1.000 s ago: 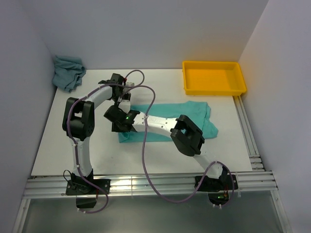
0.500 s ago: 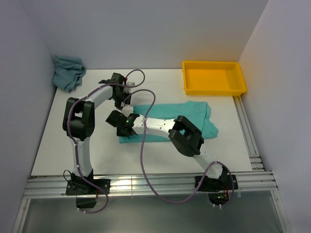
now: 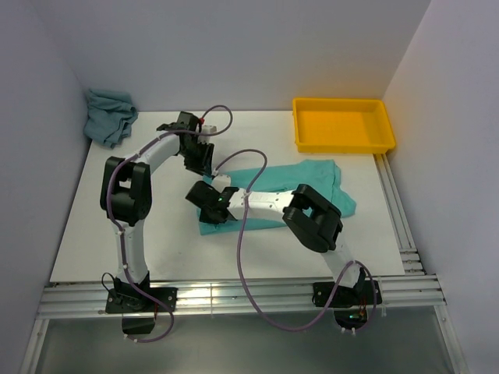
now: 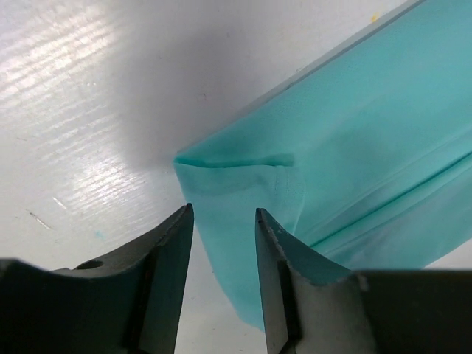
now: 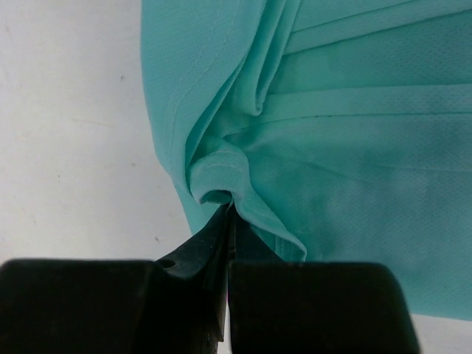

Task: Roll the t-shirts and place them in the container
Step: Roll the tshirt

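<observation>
- Right gripper [image 5: 229, 214] is clamped on a bunched hem fold of the mint t-shirt [image 5: 346, 140], which is spread ahead of it.
- Left gripper [image 4: 221, 221] is held parted over that shirt's corner, with nothing gripped.
- Grey-teal t-shirt [image 3: 109, 115] is seen crumpled, well apart from both grippers.

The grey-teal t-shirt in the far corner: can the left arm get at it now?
Probably yes: the grey-teal t-shirt lies uncovered, nothing stands between, and the left fingers are open.
</observation>
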`<action>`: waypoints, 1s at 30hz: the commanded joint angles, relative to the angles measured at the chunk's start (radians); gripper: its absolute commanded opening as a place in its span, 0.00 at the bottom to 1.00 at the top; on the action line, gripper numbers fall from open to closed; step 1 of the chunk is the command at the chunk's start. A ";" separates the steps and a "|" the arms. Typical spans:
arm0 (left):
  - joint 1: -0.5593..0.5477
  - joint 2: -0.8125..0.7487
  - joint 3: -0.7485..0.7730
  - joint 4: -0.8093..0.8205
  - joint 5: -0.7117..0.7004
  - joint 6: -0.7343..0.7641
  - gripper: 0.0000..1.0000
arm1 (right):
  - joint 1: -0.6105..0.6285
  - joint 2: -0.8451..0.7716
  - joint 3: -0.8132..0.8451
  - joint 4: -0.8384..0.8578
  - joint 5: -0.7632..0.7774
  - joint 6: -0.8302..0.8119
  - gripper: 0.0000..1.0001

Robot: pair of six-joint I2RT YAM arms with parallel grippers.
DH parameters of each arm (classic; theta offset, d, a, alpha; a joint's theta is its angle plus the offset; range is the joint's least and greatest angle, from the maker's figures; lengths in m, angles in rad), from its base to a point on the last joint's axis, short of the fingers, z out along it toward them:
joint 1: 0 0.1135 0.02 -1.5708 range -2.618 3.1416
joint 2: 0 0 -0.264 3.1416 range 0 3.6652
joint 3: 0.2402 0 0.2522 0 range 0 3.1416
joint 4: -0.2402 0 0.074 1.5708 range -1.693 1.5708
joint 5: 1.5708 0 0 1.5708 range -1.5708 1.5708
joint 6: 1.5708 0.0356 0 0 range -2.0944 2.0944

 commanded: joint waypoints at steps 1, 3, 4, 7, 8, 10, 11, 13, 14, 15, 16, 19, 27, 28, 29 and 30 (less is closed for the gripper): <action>0.033 -0.068 0.060 -0.013 0.051 0.017 0.46 | -0.027 -0.079 -0.051 0.095 -0.020 0.039 0.01; 0.051 -0.075 0.071 -0.027 0.091 0.021 0.49 | -0.039 -0.088 -0.084 0.136 -0.039 0.043 0.01; 0.071 -0.082 0.074 -0.030 0.104 0.023 0.51 | -0.042 -0.096 -0.091 0.147 -0.051 0.046 0.01; 0.111 -0.086 0.059 -0.041 0.171 0.026 0.54 | -0.055 -0.108 -0.122 0.179 -0.065 0.058 0.00; 0.121 -0.085 0.054 -0.045 0.188 0.063 0.55 | -0.058 -0.111 -0.142 0.199 -0.077 0.062 0.00; 0.130 -0.072 0.049 -0.071 0.219 0.090 0.56 | -0.069 -0.125 -0.170 0.231 -0.097 0.074 0.00; 0.130 -0.068 0.032 -0.070 0.225 0.109 0.56 | -0.073 -0.128 -0.197 0.266 -0.115 0.078 0.00; 0.130 -0.057 0.003 -0.070 0.246 0.135 0.58 | -0.085 -0.140 -0.219 0.290 -0.129 0.088 0.00; 0.130 -0.049 -0.003 -0.070 0.256 0.143 0.59 | -0.087 -0.142 -0.234 0.306 -0.137 0.091 0.00; 0.130 -0.042 -0.008 -0.070 0.266 0.149 0.59 | -0.090 -0.147 -0.242 0.314 -0.145 0.094 0.00; 0.130 -0.025 -0.014 -0.065 0.283 0.158 0.60 | -0.093 -0.150 -0.248 0.320 -0.149 0.095 0.00; 0.130 0.003 -0.024 -0.030 0.308 0.161 0.64 | -0.098 -0.153 -0.272 0.352 -0.168 0.103 0.00; 0.111 0.060 -0.027 0.042 0.260 0.153 0.66 | -0.113 -0.160 -0.326 0.418 -0.201 0.123 0.00; 0.108 0.060 -0.035 0.048 0.254 0.158 0.66 | -0.115 -0.160 -0.331 0.428 -0.212 0.124 0.00; 0.104 0.061 -0.038 0.056 0.251 0.164 0.66 | -0.118 -0.159 -0.334 0.434 -0.214 0.126 0.00; 0.099 0.061 -0.041 0.065 0.259 0.167 0.66 | -0.121 -0.157 -0.334 0.434 -0.214 0.126 0.00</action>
